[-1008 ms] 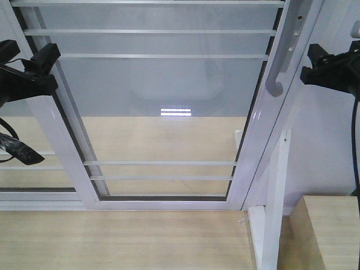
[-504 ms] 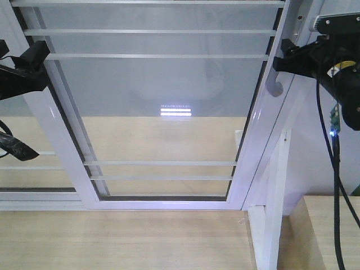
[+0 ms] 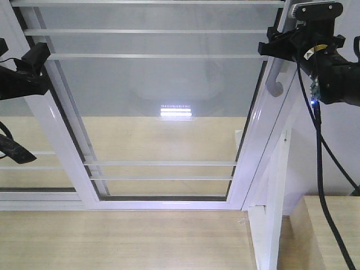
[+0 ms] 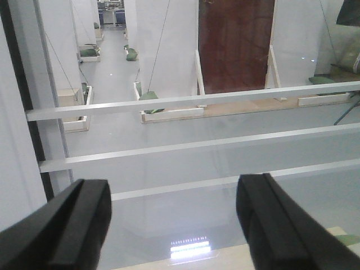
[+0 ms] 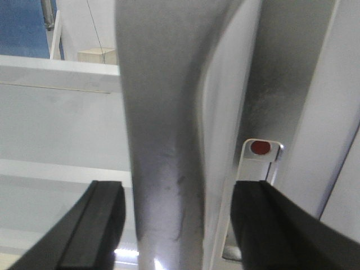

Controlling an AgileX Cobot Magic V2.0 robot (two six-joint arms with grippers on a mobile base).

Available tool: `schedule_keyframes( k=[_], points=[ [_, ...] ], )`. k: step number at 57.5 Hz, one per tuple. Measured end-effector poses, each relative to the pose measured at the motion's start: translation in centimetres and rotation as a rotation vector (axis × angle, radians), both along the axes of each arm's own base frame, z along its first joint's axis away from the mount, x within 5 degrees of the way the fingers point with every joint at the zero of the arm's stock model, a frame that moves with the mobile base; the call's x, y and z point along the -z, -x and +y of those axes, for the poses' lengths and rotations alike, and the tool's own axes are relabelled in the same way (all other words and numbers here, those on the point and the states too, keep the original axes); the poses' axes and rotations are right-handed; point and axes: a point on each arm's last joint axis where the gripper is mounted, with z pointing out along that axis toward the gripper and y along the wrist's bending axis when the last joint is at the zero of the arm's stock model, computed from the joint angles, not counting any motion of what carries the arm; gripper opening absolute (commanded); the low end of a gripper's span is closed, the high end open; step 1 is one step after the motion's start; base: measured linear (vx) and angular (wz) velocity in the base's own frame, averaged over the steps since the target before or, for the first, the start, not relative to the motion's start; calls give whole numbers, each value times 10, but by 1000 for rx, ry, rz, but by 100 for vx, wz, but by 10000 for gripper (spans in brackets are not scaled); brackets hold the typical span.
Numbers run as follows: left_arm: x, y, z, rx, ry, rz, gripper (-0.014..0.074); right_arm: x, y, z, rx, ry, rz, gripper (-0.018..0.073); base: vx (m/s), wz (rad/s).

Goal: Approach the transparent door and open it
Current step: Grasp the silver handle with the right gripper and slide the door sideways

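Note:
The transparent door (image 3: 163, 95) fills the middle of the front view, clear glass in a white frame with thin white bars. Its curved silver-grey handle (image 3: 274, 79) runs down the right frame edge. My right gripper (image 3: 273, 48) is at the upper part of that handle. In the right wrist view the handle (image 5: 163, 140) stands between the gripper's (image 5: 180, 225) spread black fingers (image 5: 95, 225), with a gap on each side. A lock plate with a red dot (image 5: 260, 148) sits just right of it. My left gripper (image 3: 35, 59) hovers at the door's left frame, open (image 4: 174, 225) and facing the glass.
A white frame post (image 3: 275, 197) stands below the handle at the lower right. A light wooden box (image 3: 332, 230) is beside it. A second barred glass panel (image 3: 22, 163) lies behind at the left. Wooden flooring (image 3: 112, 242) runs along the bottom. A black cable (image 3: 320, 169) hangs from the right arm.
My right arm has swung left from the right edge, and its fingers now straddle the handle. The left gripper has drifted slightly left. The door has not moved.

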Motion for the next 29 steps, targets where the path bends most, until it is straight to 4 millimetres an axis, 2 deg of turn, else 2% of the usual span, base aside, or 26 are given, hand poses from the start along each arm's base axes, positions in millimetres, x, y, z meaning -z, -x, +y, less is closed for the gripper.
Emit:
schedule_keyframes(
  k=[9, 15, 19, 29],
  points=[
    [0, 0, 0, 0, -2, 2, 576, 1, -1, 1, -1, -5, 2, 164, 0, 0],
    [0, 0, 0, 0, -3, 4, 576, 1, 0, 3, -10, 0, 1, 68, 0, 0],
    [0, 0, 0, 0, -3, 4, 576, 1, 0, 5, -15, 0, 1, 38, 0, 0],
    [1, 0, 0, 0, -3, 5, 576, 1, 1, 14, -31, -5, 3, 49, 0, 0]
  ],
)
